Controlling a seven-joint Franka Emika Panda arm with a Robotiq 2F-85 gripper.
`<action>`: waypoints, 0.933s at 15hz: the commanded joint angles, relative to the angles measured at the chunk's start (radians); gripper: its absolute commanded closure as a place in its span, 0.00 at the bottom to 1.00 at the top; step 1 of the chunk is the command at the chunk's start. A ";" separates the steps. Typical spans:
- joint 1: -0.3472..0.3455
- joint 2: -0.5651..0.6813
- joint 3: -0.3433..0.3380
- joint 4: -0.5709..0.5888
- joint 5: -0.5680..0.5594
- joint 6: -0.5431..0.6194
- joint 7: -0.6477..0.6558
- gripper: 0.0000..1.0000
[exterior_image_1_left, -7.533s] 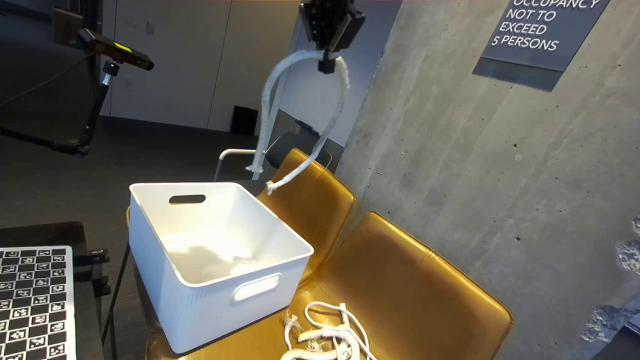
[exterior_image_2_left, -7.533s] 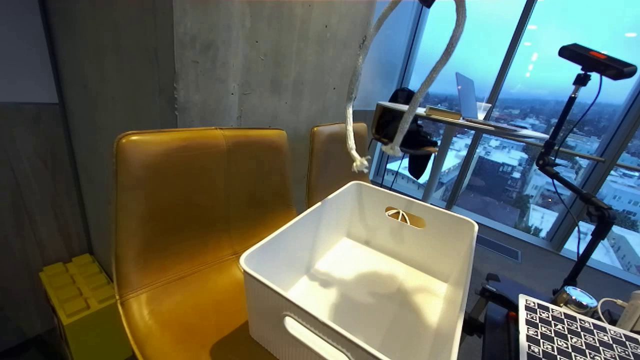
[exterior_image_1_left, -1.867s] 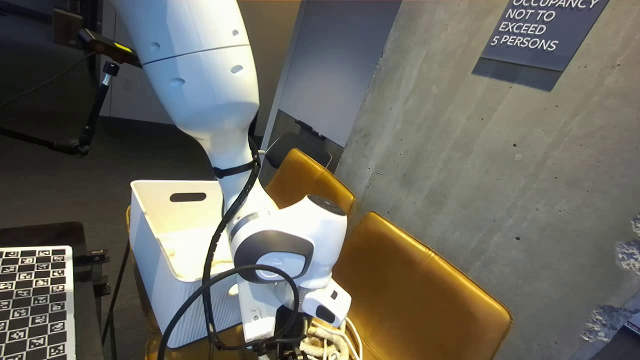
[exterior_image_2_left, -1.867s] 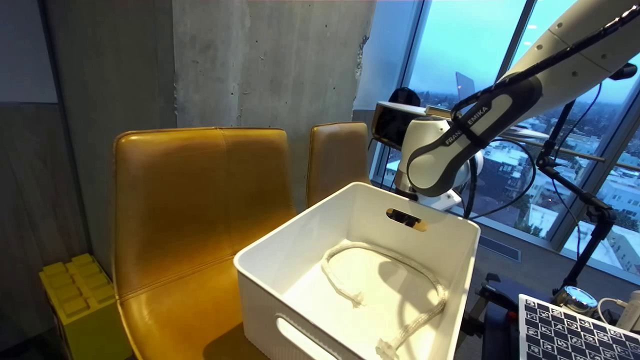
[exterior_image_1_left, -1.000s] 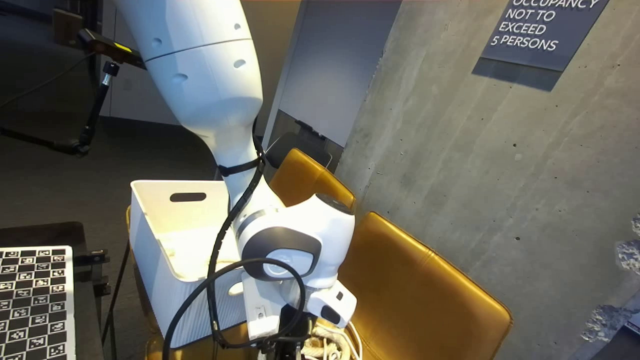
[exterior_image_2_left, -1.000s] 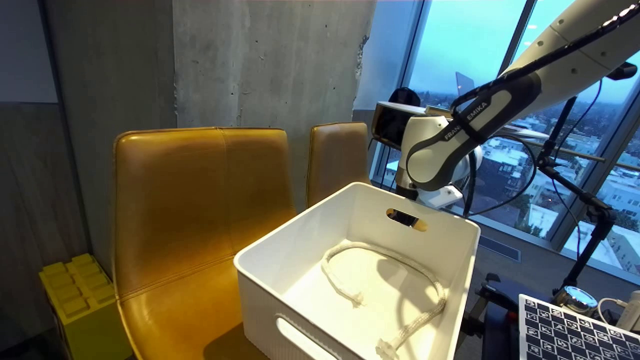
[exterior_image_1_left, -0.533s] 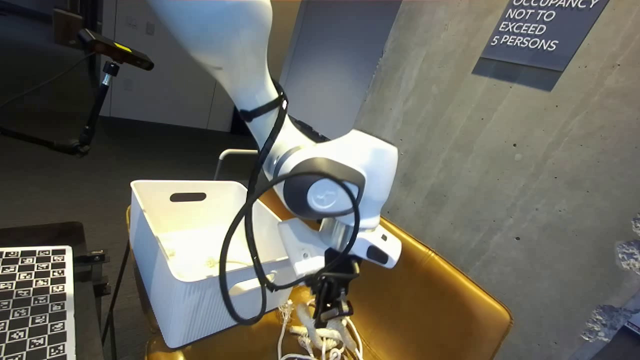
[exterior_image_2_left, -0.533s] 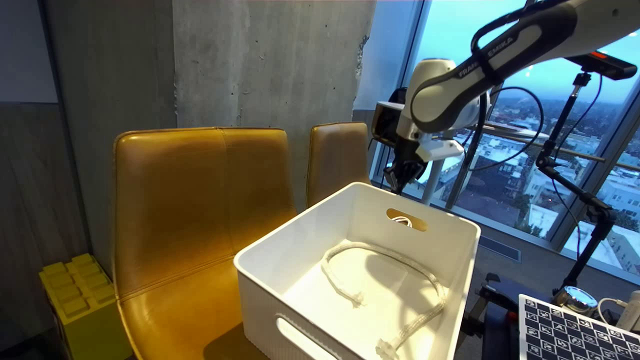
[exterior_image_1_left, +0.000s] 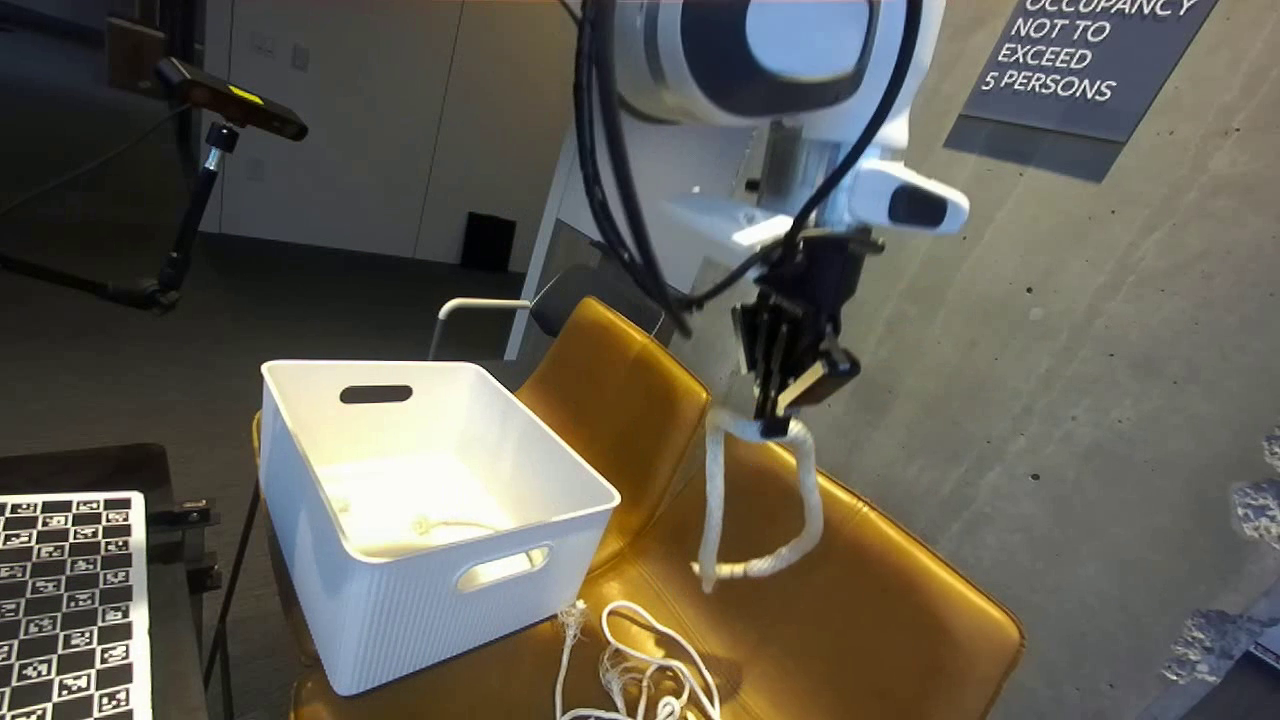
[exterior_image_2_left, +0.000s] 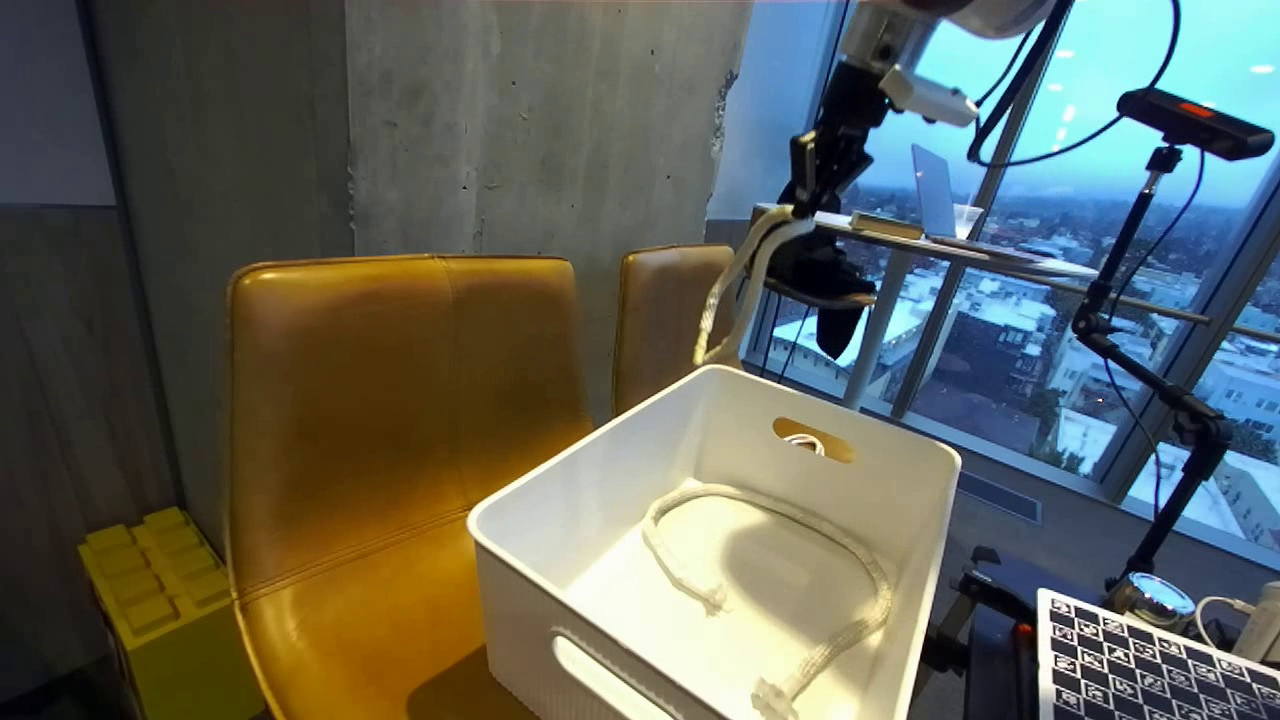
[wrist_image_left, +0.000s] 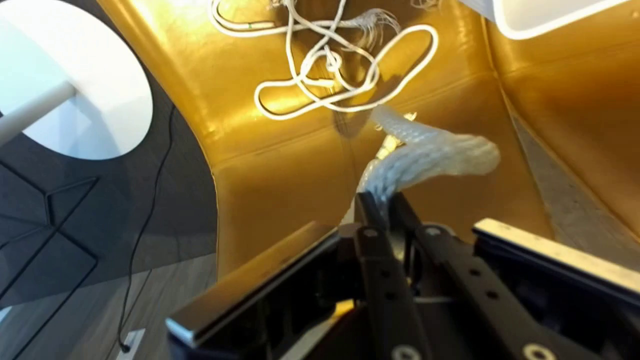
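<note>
My gripper (exterior_image_1_left: 775, 425) is shut on a thick white rope (exterior_image_1_left: 813, 500), which hangs folded over the fingertips above the tan chair. In the wrist view the rope (wrist_image_left: 425, 160) is pinched between the two fingertips (wrist_image_left: 367, 205) and bends out to the right. Also in an exterior view, the gripper (exterior_image_2_left: 803, 208) is beyond the white bin (exterior_image_2_left: 640, 480) and higher than its rim. A curved rope (exterior_image_2_left: 725, 490) lies on the bin's floor. Below the gripper, a tangled thin white cord (wrist_image_left: 435, 42) with frayed strands rests on the chair seat.
The bin stands on the tan chairs (exterior_image_1_left: 860, 560), beside a concrete wall (exterior_image_1_left: 950, 330). A camera on a jointed stand (exterior_image_2_left: 1195, 120) and a checkered board (exterior_image_1_left: 70, 610) are at the side. A yellow block-shaped box (exterior_image_2_left: 170, 620) sits on the floor.
Several seconds ago I held a different rope over the bin; it now lies inside. My gripper went down to the pile on the chair and has since risen with another thick rope.
</note>
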 joint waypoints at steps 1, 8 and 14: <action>0.010 -0.104 0.053 0.074 0.005 -0.121 -0.011 0.98; 0.105 -0.364 0.170 -0.088 0.014 -0.208 0.000 0.98; 0.150 -0.515 0.221 -0.405 0.030 -0.203 0.027 0.98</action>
